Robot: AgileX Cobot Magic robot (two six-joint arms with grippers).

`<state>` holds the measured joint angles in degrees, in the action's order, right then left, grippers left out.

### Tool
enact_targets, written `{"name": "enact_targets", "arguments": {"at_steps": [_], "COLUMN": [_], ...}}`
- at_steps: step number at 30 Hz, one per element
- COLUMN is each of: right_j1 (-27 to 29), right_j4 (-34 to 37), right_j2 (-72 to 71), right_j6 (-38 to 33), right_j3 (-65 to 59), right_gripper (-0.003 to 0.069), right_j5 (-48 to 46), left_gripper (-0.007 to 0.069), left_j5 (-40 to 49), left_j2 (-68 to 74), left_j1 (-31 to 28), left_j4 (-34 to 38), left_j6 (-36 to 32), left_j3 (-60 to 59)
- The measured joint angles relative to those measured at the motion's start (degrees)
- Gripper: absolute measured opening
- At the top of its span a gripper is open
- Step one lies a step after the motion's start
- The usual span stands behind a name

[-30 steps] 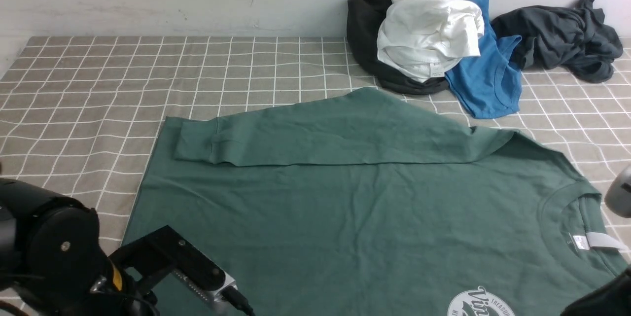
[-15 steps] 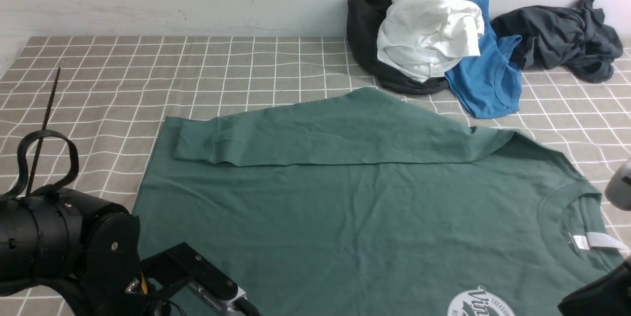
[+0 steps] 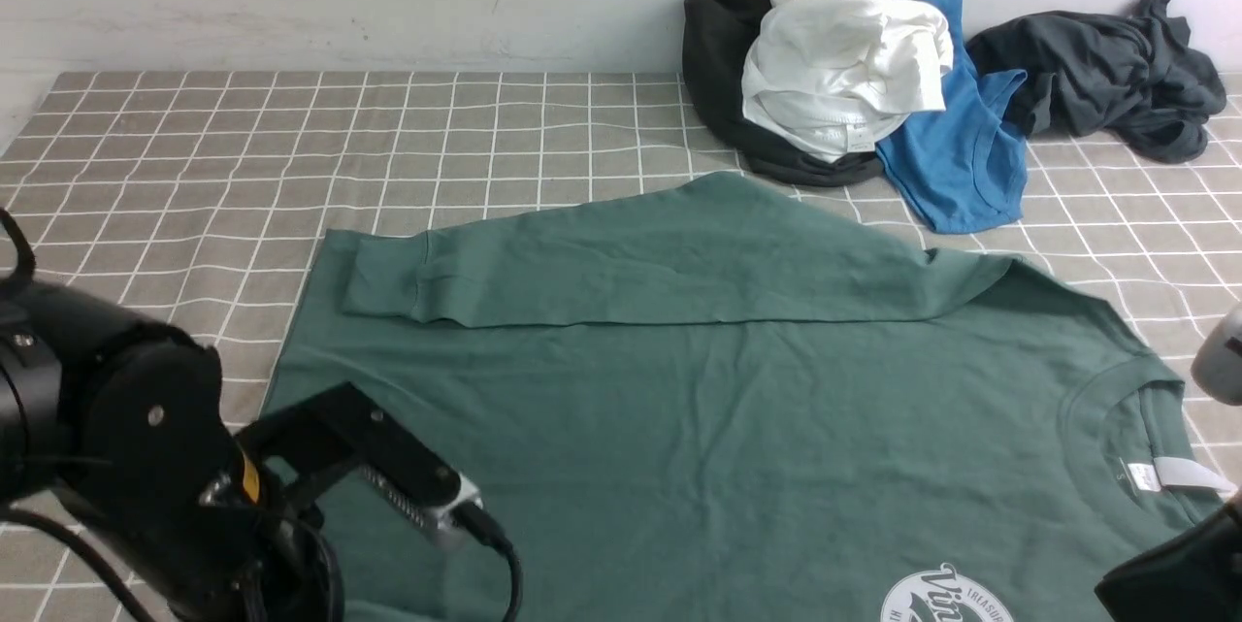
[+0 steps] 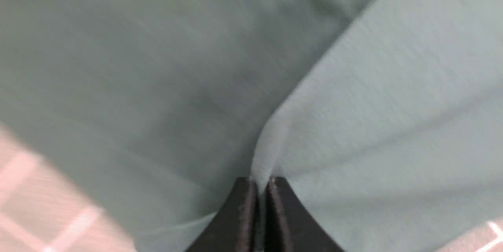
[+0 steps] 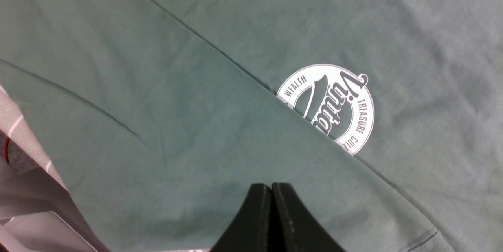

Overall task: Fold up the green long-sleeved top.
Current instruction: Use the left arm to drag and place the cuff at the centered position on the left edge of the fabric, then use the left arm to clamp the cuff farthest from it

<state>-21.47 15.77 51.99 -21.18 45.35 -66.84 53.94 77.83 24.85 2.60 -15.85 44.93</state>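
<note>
Closed tight, the left fingers are seen clamped on a raised pinch of the top, and the green cloth is drawn up into a ridge between the tips. In the front view the left arm is placed over the top's near left edge, by the hem, and the fingers themselves are hidden there. The right fingers are also pressed together, with nothing seen between them. They are held above a folded layer of the top, near the print, which is partly covered by that layer; the cloth is not touched. The top is spread flat on the desk, collar to the right, with one sleeve laid across the far side of the body. Other clothes are heaped at the far right, well apart from both pairs of fingers.
</note>
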Motion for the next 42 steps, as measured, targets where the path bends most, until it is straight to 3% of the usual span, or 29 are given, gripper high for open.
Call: {"name": "enact_targets", "arguments": {"at_steps": [6,12,17,20,26,27,29,34,42], "right_j1": [0.0,0.0,0.0,0.0,0.0,0.0,0.0,0.0,0.0], "right_j4": [-1.6,-1.9,-1.9,-2.5,-5.7,-5.7,-8.2,-13.4,-13.8], "right_j2": [0.0,0.0,0.0,0.0,0.9,0.9,2.8,10.6,19.6], "right_j6": [0.0,0.0,0.0,0.0,1.5,1.7,3.7,8.2,8.5], "right_j3": [0.0,0.0,0.0,0.0,0.1,0.1,1.1,6.2,11.0], "right_gripper": [-0.0014,-0.0014,-0.0014,-0.0014,-0.0014,-0.0014,-0.0014,-0.0014,-0.0014], "right_j5": [1.2,1.5,1.5,1.8,5.8,6.1,7.9,11.6,12.4], "left_gripper": [0.0013,0.0014,0.0043,0.0119,0.0430,0.0430,0.0505,0.0539,0.0539], "left_j5": [1.9,3.1,1.8,-0.4,-1.4,-1.3,-0.4,-0.2,-3.3], "left_j2": [4.8,16.9,23.4,26.1,27.5,27.5,28.3,34.4,46.7], "left_j1": [-0.6,-5.1,-7.5,-8.6,-11.0,-11.2,-13.3,-18.6,-19.9], "left_j4": [-7.7,-8.6,-8.6,-8.6,-8.1,-8.0,-6.1,1.4,5.3], "left_j6": [0.7,0.7,0.6,0.9,7.5,7.6,8.0,6.9,6.1], "left_j3": [15.0,24.6,25.8,25.8,30.4,31.1,35.4,45.2,55.3]}}
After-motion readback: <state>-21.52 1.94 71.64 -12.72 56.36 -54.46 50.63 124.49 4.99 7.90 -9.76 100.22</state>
